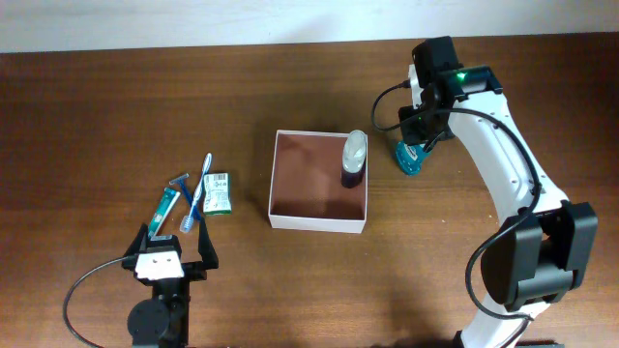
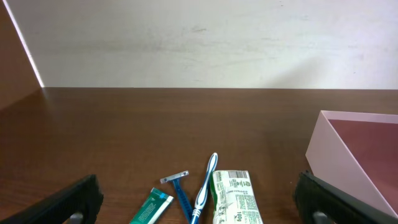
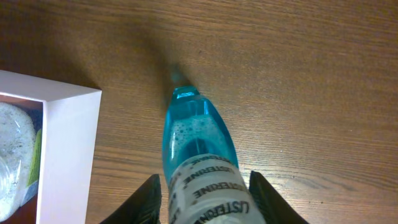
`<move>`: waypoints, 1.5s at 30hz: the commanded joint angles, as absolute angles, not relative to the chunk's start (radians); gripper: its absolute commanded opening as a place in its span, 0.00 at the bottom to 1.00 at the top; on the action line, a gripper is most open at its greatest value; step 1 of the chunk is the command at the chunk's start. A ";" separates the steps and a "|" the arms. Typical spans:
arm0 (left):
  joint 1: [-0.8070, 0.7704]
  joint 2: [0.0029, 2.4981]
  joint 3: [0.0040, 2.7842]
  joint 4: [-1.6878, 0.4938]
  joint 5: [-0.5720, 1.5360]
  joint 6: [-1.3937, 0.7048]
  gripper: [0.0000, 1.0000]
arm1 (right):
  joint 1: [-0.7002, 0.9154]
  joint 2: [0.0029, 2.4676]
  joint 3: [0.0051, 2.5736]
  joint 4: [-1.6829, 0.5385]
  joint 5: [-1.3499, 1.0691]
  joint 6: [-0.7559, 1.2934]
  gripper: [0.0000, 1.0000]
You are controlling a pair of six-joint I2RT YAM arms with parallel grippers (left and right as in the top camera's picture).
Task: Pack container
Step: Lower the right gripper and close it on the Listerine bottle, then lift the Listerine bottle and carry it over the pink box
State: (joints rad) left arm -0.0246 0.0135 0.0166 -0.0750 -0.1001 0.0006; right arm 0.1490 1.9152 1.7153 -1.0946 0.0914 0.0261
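Observation:
The container [image 1: 319,224], a square white-walled box with a reddish-brown inside, sits mid-table; its wall also shows in the left wrist view [image 2: 336,155] and the right wrist view [image 3: 65,155]. A dark bottle with a clear cap [image 1: 353,159] rests in its far right corner. To the right of the box a blue mouthwash bottle [image 1: 410,158] [image 3: 196,143] stands on the table. My right gripper [image 1: 418,145] [image 3: 205,199] straddles its labelled end, fingers close on both sides; contact is unclear. My left gripper [image 1: 175,240] [image 2: 200,208] stands wide open, holding nothing.
Just ahead of the left gripper lie a green tube [image 1: 167,207] [image 2: 152,208], a blue razor [image 1: 182,184] [image 2: 180,190], a blue-white toothbrush [image 1: 198,193] [image 2: 205,183] and a green-white packet [image 1: 218,193] [image 2: 235,196]. A pale wall [image 2: 199,43] runs behind the table.

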 commanded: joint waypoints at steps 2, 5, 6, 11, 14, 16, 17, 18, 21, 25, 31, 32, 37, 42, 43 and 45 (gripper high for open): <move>-0.019 0.006 0.009 -0.073 -0.082 0.013 0.99 | 0.142 1.920 1.713 -1.091 0.089 0.031 0.31; -0.019 0.006 0.009 -0.073 -0.083 0.013 0.99 | 0.142 1.919 1.714 -1.092 0.082 0.034 0.26; -0.019 0.006 0.009 -0.073 -0.082 0.013 0.99 | 0.142 1.919 1.714 -1.092 0.082 0.034 0.26; -0.019 0.006 0.009 -0.073 -0.082 0.013 0.99 | 0.142 1.919 1.714 -1.092 0.082 0.034 0.26; -0.019 0.006 0.009 -0.073 -0.082 0.013 1.00 | 0.142 1.917 1.718 -1.096 0.082 0.034 0.27; -0.019 0.006 0.009 -0.073 -0.082 0.013 0.99 | 0.142 1.913 1.736 -1.110 0.082 0.033 0.27; -0.019 0.006 0.009 -0.073 -0.082 0.013 0.99 | 0.142 1.909 1.750 -1.121 0.082 0.034 0.27; -0.019 0.006 0.009 -0.073 -0.082 0.013 0.99 | 0.144 1.905 1.766 -1.135 0.081 0.034 0.27; -0.019 0.006 0.009 -0.073 -0.082 0.013 0.99 | 0.146 1.885 1.825 -1.185 0.081 0.041 0.27; -0.019 0.006 0.009 -0.073 -0.083 0.013 0.99 | 0.144 1.852 1.909 -1.268 0.081 0.097 0.27; -0.019 0.006 0.009 -0.073 -0.082 0.013 1.00 | 0.145 1.828 2.029 -1.433 0.051 0.183 0.27; -0.019 0.006 0.009 -0.073 -0.082 0.013 0.99 | 0.145 1.826 2.045 -1.459 0.033 0.187 0.27; -0.019 0.006 0.009 -0.073 -0.082 0.013 0.99 | 0.145 1.817 2.117 -1.574 -0.013 0.229 0.27; -0.019 0.006 0.009 -0.073 -0.082 0.013 1.00 | 0.150 1.785 2.152 -1.652 -0.047 0.246 0.27; -0.019 0.006 0.009 -0.073 -0.082 0.013 0.99 | 0.155 1.776 2.152 -1.659 -0.056 0.251 0.27; -0.019 0.006 0.009 -0.073 -0.082 0.013 0.99 | 0.175 1.755 2.152 -1.669 -0.057 0.271 0.27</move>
State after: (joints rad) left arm -0.0246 0.0135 0.0166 -0.0750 -0.0998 0.0006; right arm 0.1551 1.8210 2.1174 -1.6653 -0.0261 0.2356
